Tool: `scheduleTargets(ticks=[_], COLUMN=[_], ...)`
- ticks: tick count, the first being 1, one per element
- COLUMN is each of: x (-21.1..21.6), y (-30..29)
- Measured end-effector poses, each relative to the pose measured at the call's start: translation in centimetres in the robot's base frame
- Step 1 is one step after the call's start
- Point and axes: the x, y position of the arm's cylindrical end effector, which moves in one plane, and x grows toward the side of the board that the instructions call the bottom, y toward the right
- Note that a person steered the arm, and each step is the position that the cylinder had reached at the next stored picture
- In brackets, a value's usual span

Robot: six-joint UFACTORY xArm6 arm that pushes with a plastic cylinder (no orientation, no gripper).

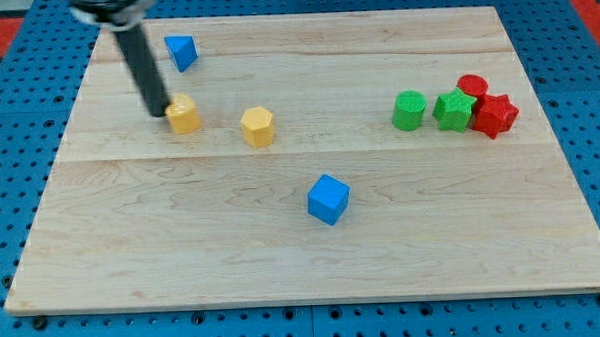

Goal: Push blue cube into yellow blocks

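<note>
The blue cube (328, 199) lies below the board's middle. Two yellow blocks lie at upper left: one (183, 115) further left, and a hexagonal one (259, 126) to its right. My tip (157, 112) is at the left edge of the left yellow block, touching or nearly touching it. The rod leans up toward the view's top left. The blue cube is well to the lower right of the tip, apart from both yellow blocks.
A blue triangular block (182, 52) lies near the top left. At the right are a green cylinder (409, 111), a green star-like block (455, 110), a red cylinder (471, 85) and a red star-like block (494, 115). The wooden board (304, 268) rests on a blue pegboard.
</note>
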Motion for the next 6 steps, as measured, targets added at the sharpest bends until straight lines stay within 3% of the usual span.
scheduleTargets(ticks=[1, 2, 3, 4, 5, 6], x=[0.1, 0.7, 5.4, 15.1, 21.7, 21.6], y=[5.3, 3.4, 1.1, 3.9, 14.2, 23.1])
